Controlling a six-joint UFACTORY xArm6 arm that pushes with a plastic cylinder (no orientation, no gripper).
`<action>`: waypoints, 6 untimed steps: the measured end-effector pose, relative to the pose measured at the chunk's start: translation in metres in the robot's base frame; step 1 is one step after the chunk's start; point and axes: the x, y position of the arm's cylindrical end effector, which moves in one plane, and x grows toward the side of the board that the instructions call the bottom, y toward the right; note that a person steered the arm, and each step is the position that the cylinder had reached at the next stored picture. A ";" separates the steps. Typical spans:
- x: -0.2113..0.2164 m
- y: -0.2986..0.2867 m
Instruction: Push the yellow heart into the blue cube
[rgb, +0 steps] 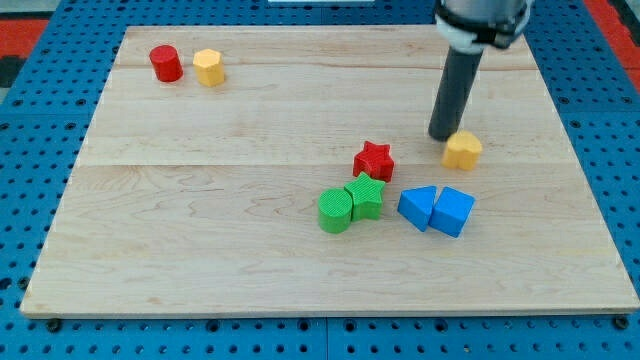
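No claw on this rig, just a rod, so nothing to spread or pinch. My tip (441, 136) sits on the board (250, 110) just to the view's left of the yellow heart (462, 150), slightly toward the view's top; touching or nearly so, can't tell which.

Heart is right of centre, well in from the view's right edge. Two blue blocks lie below it toward the view's bottom, touching each other: blue cube (453, 211) almost straight under the heart, the other blue block (418, 207) just left of it.

Key relation: push line heart→cube runs toward the view's bottom, but the tip is at the heart's left/top-left. Pushing from here prob sends it right, off target. Imo tip needs to get more squarely above the heart first, then drive down.

Others out of the way: red star (373, 160), green pair (350, 204), red cylinder (165, 63) and yellow block (208, 67) top-left.
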 end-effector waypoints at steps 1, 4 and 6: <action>0.026 -0.004; -0.012 0.049; 0.003 0.001</action>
